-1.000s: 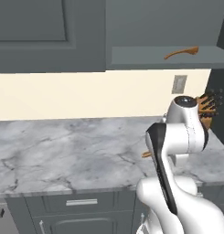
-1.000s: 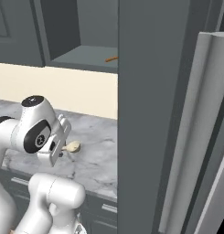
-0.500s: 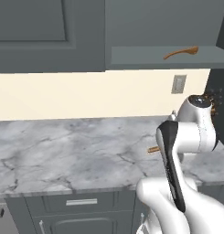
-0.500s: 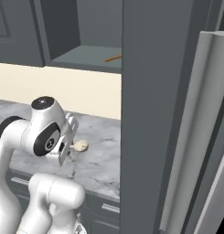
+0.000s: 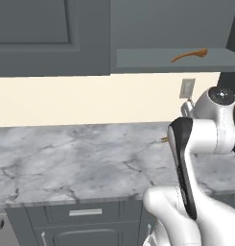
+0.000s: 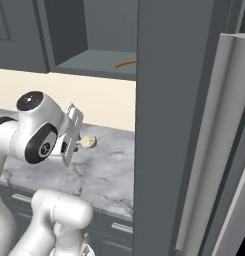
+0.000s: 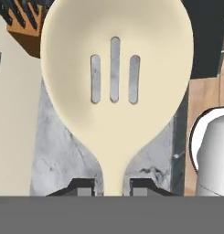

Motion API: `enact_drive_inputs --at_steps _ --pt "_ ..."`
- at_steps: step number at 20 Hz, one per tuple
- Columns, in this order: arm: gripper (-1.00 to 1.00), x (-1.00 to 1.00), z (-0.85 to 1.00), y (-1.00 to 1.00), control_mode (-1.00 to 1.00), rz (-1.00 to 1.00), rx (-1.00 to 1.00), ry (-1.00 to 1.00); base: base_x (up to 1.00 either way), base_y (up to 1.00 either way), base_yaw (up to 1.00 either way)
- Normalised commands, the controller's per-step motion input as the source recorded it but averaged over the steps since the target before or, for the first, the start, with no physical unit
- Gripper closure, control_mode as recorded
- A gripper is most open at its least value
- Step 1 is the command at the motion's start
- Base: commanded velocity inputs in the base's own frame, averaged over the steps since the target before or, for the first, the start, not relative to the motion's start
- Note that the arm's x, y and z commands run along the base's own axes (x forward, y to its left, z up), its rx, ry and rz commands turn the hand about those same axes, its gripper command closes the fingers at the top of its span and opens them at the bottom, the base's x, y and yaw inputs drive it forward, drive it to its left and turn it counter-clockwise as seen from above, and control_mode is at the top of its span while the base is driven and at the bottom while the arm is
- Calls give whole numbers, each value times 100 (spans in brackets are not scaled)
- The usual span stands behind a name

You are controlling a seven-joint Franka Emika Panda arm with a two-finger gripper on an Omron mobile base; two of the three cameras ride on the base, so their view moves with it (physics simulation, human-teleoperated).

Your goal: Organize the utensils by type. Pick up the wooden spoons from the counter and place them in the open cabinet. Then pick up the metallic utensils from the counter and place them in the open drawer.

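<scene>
One slotted wooden spoon, bowl pointing away from tool.

Brown knife block with black handles, wall outlet on cream backsplash.

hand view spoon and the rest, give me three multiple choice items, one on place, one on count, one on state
1. Where does the all orange-brown wooden spoon lie?
A. marble counter
B. open upper cabinet shelf
C. drawer

2. How many slots pierce the pale cream slotted spoon bowl?
A. two
B. three
C. five

3. What is the end effector doing?
A. open over bare counter
B. shut on nothing
C. shut on the cream spoon's neck

Answers: 1 B, it rests on the grey shelf; 2 B, three slits show; 3 C, both fingertips flank the neck.
</scene>
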Motion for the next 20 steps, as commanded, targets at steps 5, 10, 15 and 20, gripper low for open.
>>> enact_drive_inputs --at_steps 5,10,15,20 --pt "100 37 68 -44 -100 -7 8 -5 0 0 0" --pt "100 44 66 -60 -100 -2 25 -22 0 0 0" --pt "100 34 79 -4 -100 -7 7 -22 0 0 0" --pt "100 51 48 8 -100 -5 0 -13 0 0 0"
